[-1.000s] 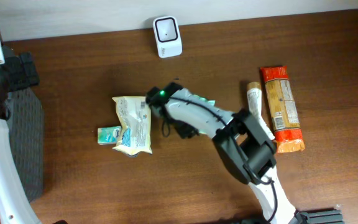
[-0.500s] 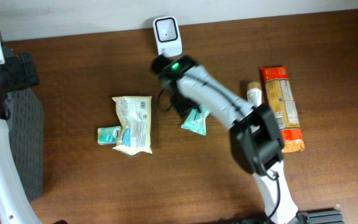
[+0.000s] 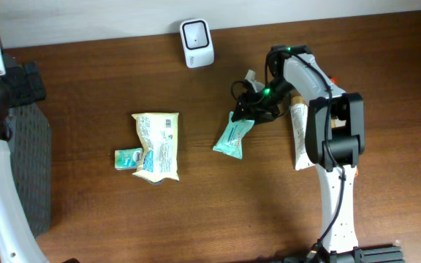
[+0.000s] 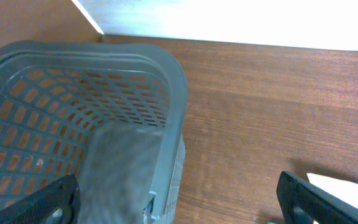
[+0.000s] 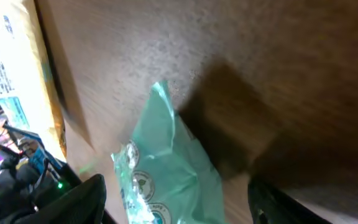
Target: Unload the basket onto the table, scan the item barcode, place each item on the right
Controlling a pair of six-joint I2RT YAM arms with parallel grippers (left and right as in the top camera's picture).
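A teal packet [image 3: 234, 136] lies flat on the brown table, below and to the right of the white barcode scanner [image 3: 196, 42] at the back edge. My right gripper [image 3: 257, 102] hovers at the packet's upper right end, open. In the right wrist view the teal packet [image 5: 173, 168] sits between the two dark fingers [image 5: 73, 199] with a gap on each side. Far off at the left, my left gripper [image 4: 182, 205] stands wide open and holds nothing, over the rim of a grey basket [image 4: 135, 62].
A cream packet [image 3: 158, 145] and a small teal packet [image 3: 128, 158] lie left of centre. A pale tube [image 3: 299, 139] lies under the right arm. The grey basket [image 3: 28, 168] stands at the table's left edge.
My right arm has swung from the cream packet across to the right. The teal packet now lies on the table, free of the jaws, which have widened. The left arm has not moved.
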